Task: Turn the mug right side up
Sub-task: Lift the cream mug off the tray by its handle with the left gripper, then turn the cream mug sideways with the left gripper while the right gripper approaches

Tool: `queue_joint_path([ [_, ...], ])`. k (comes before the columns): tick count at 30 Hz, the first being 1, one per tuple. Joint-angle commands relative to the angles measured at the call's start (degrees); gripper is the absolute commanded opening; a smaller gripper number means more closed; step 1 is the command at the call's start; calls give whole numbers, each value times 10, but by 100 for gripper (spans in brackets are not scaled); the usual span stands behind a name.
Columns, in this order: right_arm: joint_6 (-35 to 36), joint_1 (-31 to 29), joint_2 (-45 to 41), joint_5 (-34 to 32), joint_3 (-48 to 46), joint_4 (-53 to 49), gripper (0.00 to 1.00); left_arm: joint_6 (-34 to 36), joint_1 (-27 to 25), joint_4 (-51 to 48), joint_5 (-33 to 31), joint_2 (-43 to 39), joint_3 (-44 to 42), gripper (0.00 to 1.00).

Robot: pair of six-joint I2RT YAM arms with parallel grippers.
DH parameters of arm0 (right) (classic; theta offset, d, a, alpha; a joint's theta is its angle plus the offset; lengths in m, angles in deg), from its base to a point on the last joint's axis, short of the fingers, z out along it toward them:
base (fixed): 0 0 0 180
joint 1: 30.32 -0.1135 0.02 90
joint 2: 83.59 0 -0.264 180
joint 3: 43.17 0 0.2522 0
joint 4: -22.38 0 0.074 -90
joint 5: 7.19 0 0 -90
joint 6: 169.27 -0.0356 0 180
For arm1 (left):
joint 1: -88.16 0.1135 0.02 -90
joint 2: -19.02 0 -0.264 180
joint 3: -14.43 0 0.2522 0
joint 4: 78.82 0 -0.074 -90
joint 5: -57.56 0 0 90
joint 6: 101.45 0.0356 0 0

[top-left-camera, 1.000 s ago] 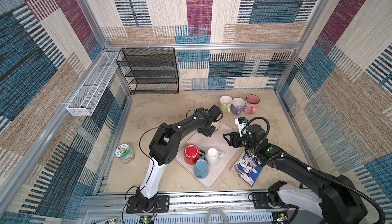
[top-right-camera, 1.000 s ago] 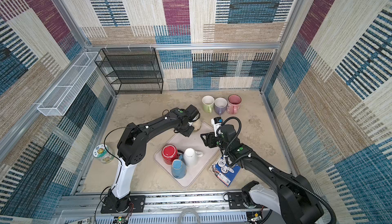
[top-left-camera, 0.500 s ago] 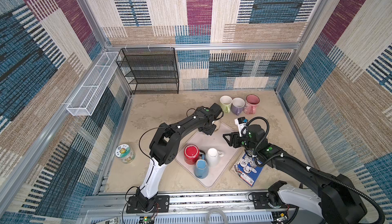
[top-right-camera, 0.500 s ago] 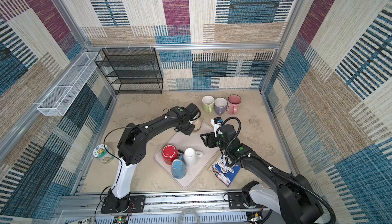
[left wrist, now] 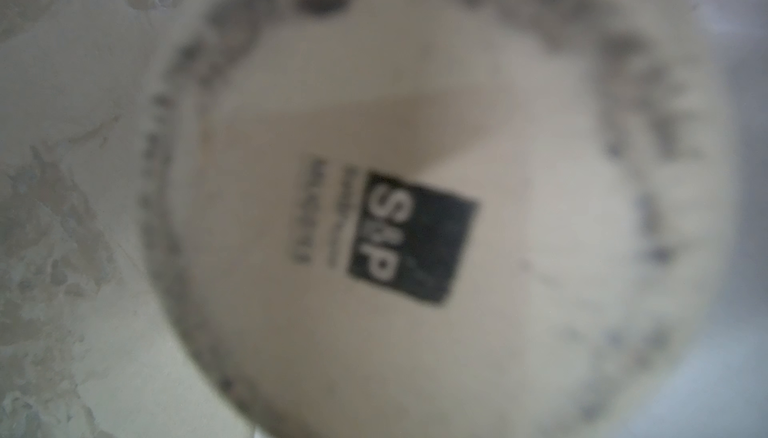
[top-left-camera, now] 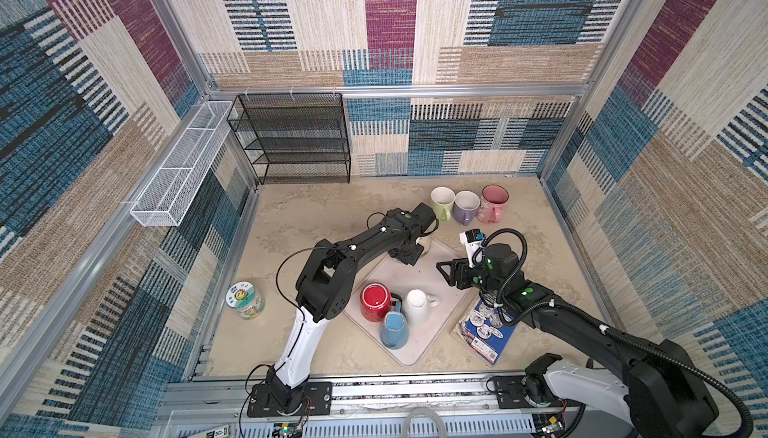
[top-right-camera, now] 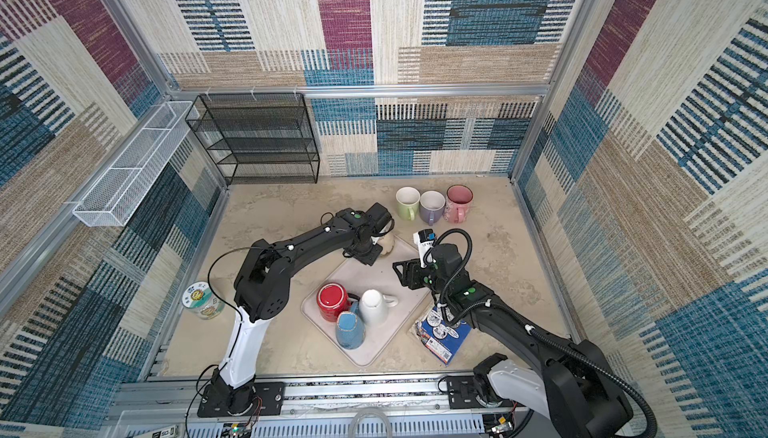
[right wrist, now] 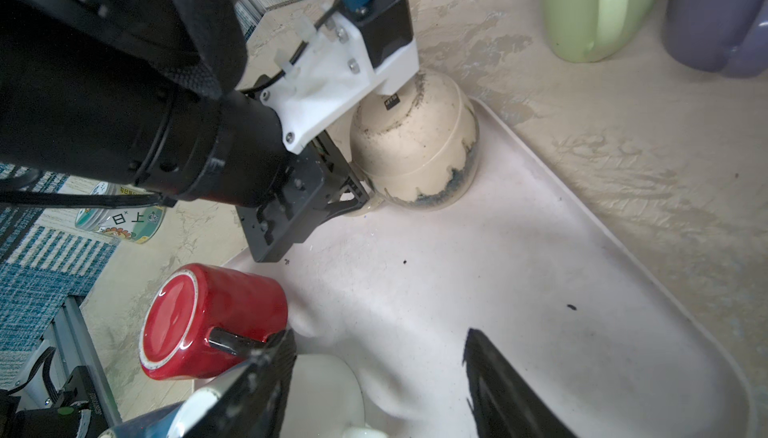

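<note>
No visible shift—left end effector (right wrist: 353,201) low at upturned mug (right wrist: 415,145), width unclear—right end effector (top-left-camera: 444,275) wide.

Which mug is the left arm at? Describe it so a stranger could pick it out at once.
Find the big pale tray. At its far corner, by the left gripper, stands an upside-down mug. Unlike the red mug, white mug and blue mug on the tray, it is cream, with dark speckling and a black square stamp on its base.

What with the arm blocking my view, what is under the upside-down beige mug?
The beige mug stands rim-down on the tray corner; tray and bare table top show around its rim. Anything beneath it is covered.
</note>
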Motion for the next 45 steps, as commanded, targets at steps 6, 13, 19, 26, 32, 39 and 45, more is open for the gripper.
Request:
queue_joint_path([
  [6, -5, 0, 2, 5, 2, 15, 67, 1, 0, -11, -14, -3, 15, 9],
  [13, -4, 0, 6, 8, 4, 15, 67, -4, 0, -12, -8, -13, 17, 0],
  [19, -10, 0, 7, 28, 0, 30, 67, -11, 5, 0, 36, -55, 11, 0],
  [26, -35, 18, 9, 98, -19, 76, 67, -29, 17, 50, 114, -121, -26, 0],
  [32, -60, 38, 9, 159, -28, 109, 66, -58, 33, 105, 183, -164, -76, 0],
  [39, -101, 72, 17, 254, -49, 183, 66, -124, 66, 266, 295, -247, -197, 0],
  [45, -146, 82, 46, 321, -52, 257, 65, -169, 79, 372, 357, -299, -258, 0],
])
